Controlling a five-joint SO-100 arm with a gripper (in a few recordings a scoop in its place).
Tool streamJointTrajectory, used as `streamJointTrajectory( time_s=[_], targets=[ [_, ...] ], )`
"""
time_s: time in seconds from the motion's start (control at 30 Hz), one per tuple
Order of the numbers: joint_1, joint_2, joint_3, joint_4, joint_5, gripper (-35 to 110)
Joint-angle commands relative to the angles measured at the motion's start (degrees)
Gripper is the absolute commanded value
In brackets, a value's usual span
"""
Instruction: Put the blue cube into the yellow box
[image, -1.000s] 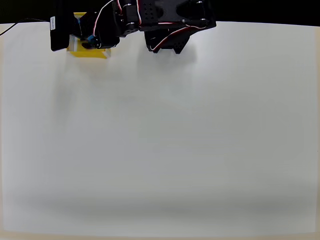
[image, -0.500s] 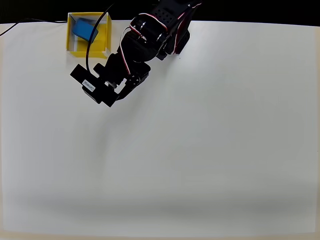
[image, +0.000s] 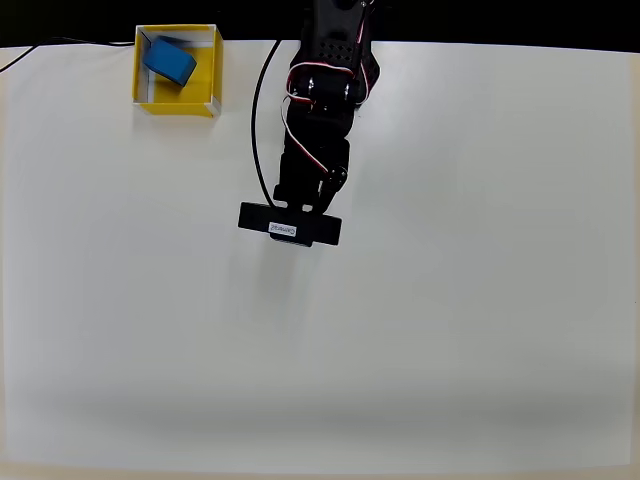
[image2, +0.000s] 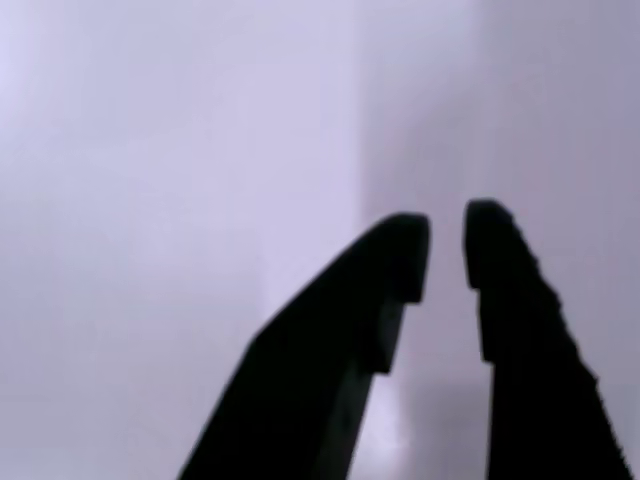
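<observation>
blue cube (image: 169, 61) tilted inside yellow box (image: 213, 70); claw (image2: 446, 240) empty, fingers slightly parted, well apart over white table (image: 450, 330)

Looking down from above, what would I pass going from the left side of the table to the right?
The yellow box with the blue cube lying inside it, then the black robot arm, then bare white table.
</observation>
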Motion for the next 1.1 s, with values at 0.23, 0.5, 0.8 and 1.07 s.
streamJointTrajectory(
  time_s=[0.23,0.5,0.8,1.07],
  targets=[
    [-6.24,8.44,8.7,6.94,-2.55,0],
    [-6.15,8.44,10.11,16.08,-5.1,0],
    [-6.15,8.44,10.11,21.09,-3.69,0],
    [-4.31,8.44,10.11,21.45,0.97,1]
  ],
)
